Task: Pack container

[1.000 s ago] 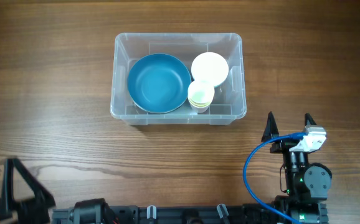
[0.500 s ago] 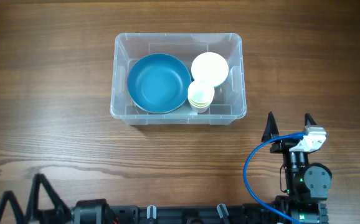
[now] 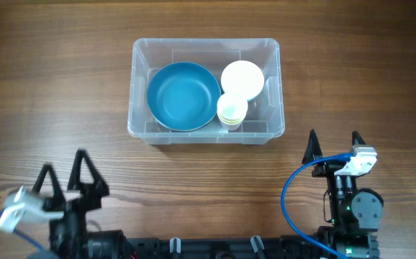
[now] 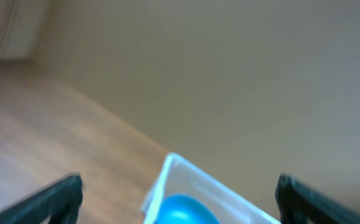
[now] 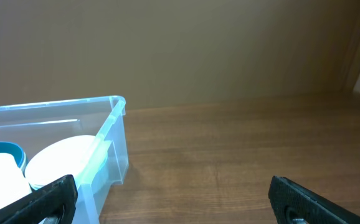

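The clear plastic container (image 3: pixel 137 86) stands at the table's far middle. Inside it lie a large blue bowl (image 3: pixel 183 96), a white bowl (image 3: pixel 242 78) and a small pale yellow cup (image 3: pixel 232 109). My left gripper (image 3: pixel 64 174) is open and empty near the front left edge, well short of the container. Its wrist view is blurred and shows the container (image 4: pixel 167 180) with the blue bowl (image 4: pixel 183 210) between the fingers. My right gripper (image 3: pixel 333 143) is open and empty at the front right. Its wrist view shows the container's corner (image 5: pixel 114 140) and the white bowl (image 5: pixel 58 158).
A blue cable (image 3: pixel 294 191) loops beside the right arm. Bare wooden table (image 3: pixel 57 86) lies around the container on all sides.
My left arm has swung in from the bottom left corner towards the right and further into view. The right arm and the container's contents have not moved.
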Robot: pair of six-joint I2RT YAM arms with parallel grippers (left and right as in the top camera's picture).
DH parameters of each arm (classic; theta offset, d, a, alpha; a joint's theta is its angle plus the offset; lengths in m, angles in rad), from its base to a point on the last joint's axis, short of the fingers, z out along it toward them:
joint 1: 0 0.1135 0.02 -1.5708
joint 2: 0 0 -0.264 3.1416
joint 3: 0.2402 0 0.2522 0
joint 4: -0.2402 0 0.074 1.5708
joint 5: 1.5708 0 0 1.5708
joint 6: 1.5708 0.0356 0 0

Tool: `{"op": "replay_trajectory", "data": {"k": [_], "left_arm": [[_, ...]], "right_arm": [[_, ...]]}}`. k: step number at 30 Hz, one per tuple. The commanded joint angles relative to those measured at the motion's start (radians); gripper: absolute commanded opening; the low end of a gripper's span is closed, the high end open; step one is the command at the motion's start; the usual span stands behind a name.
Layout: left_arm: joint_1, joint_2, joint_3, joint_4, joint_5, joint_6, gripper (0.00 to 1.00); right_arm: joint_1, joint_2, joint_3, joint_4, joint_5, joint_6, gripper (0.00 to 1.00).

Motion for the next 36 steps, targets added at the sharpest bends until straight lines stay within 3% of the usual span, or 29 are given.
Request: {"op": "replay_trajectory", "data": {"k": [1,5,8,14,23,36], "left_arm": [[-0.006,-0.008,-0.219,0.243,0.183,0.005,1.00],[-0.006,-0.008,-0.443,0.521,0.288,0.010,1.00],[-0.006,-0.008,-0.521,0.578,0.335,0.065,1.00],[-0.006,-0.008,-0.544,0.526,0.375,0.313,1.00],[-0.006,-0.008,-0.545,0.397,0.311,0.624,1.00],[-0.006,-0.009,-0.546,0.390,0.238,0.668,1.00]], "right_arm": [[-0.004,-0.006,-0.006,0.006,-0.016,-0.006,0.99],[-0.004,-0.006,-0.006,0.005,-0.016,-0.007,1.00],[-0.004,-0.006,-0.006,0.005,-0.016,-0.007,1.00],[-0.004,-0.006,-0.006,0.006,-0.016,-0.007,1.00],[-0.004,-0.006,-0.006,0.006,-0.016,-0.007,1.00],[-0.004,-0.006,-0.006,0.006,-0.016,-0.006,1.00]]}}
